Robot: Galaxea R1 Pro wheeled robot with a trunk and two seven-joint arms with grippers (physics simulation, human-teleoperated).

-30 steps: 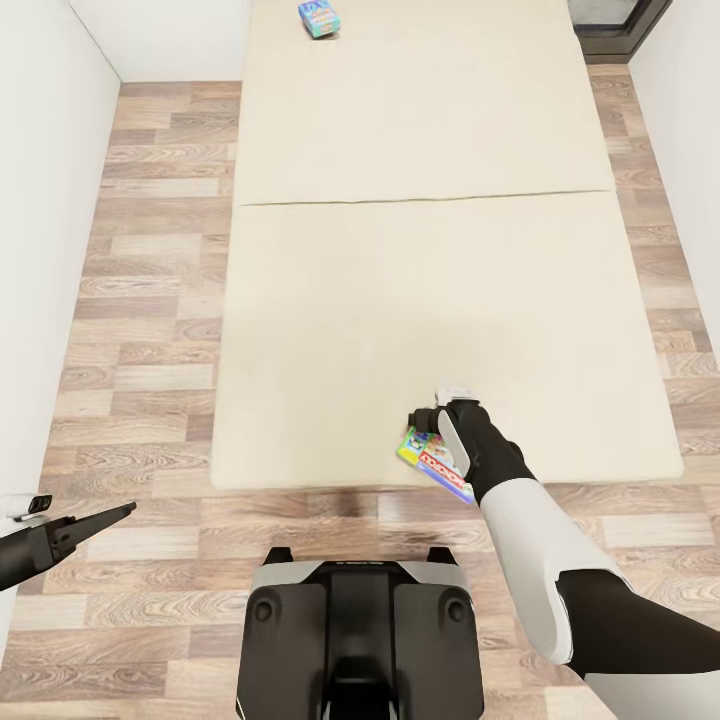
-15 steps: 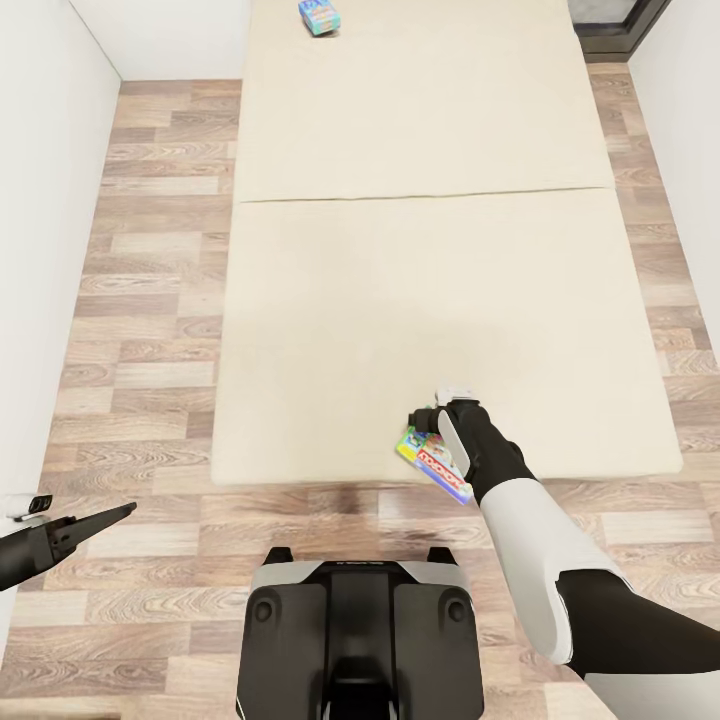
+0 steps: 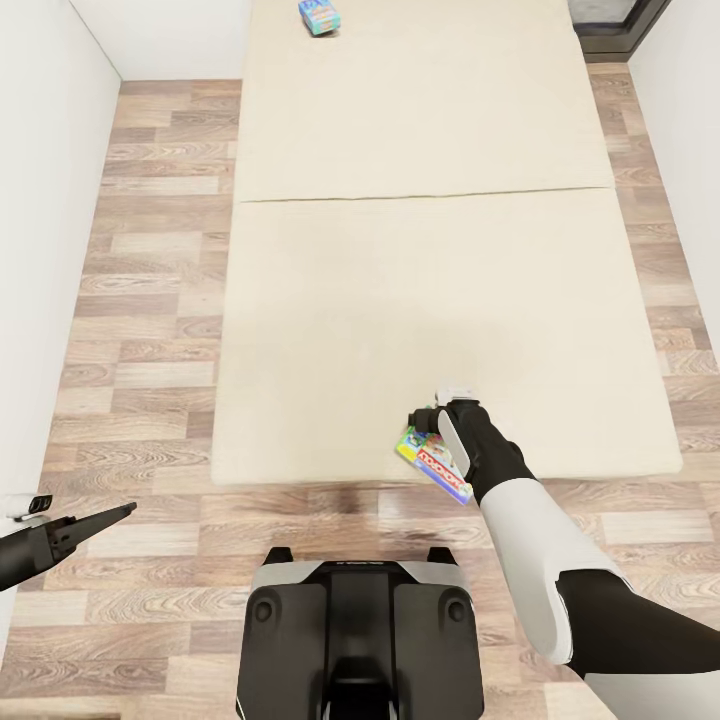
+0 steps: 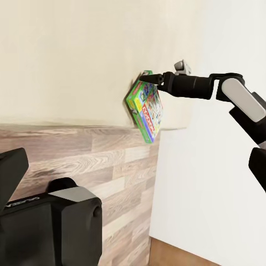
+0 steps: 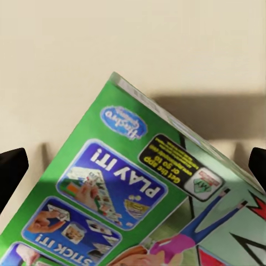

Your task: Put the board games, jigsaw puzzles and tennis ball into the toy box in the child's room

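Note:
A green board game (image 3: 435, 462) with a busy printed cover lies at the near edge of the cream bed (image 3: 400, 280), tilted, with its lower end past the mattress edge. My right gripper (image 3: 428, 418) is at its upper end. In the right wrist view the fingers stand open, wide apart on either side of the cover (image 5: 138, 183). The left wrist view shows the same game (image 4: 147, 111) with the right gripper (image 4: 151, 80) touching its top edge. A blue board game (image 3: 320, 17) lies at the bed's far end. My left gripper (image 3: 128, 509) hangs open over the floor, low on the left.
Wood floor runs along both sides of the bed, with white walls close on the left and right. Dark furniture (image 3: 610, 25) stands at the far right corner. My base (image 3: 360, 620) sits just before the bed's near edge.

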